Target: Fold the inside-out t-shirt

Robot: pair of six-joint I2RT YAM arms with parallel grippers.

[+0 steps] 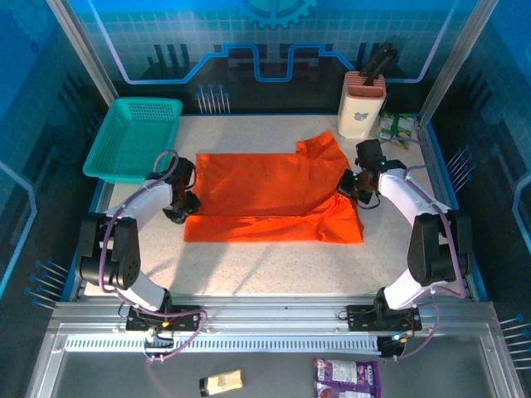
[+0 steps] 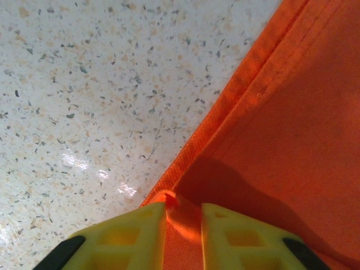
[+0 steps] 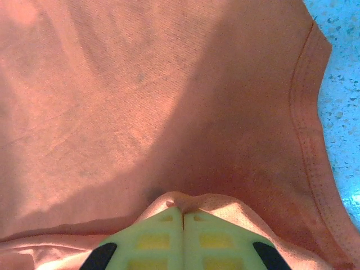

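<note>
The bright orange t-shirt [image 1: 265,195] lies flat across the middle of the speckled table [image 1: 265,265], folded into a wide band, with a sleeve sticking out at the back right. My left gripper [image 1: 181,209] is at the shirt's left edge. In the left wrist view its yellow fingers [image 2: 140,236] stand a little apart, and a raised ridge of the t-shirt's hem [image 2: 281,112] sits between them. My right gripper [image 1: 350,187] is at the right end, near the sleeve. Its jaws are pressed together on a small pinch of the t-shirt [image 3: 140,84], as the right gripper [image 3: 183,211] shows from the wrist.
A teal mesh basket [image 1: 133,137] sits at the back left corner, partly over the table's edge. A cream holder with dark handles [image 1: 362,104] and a green packet [image 1: 397,126] stand at the back right. Bare tabletop lies in front of the shirt.
</note>
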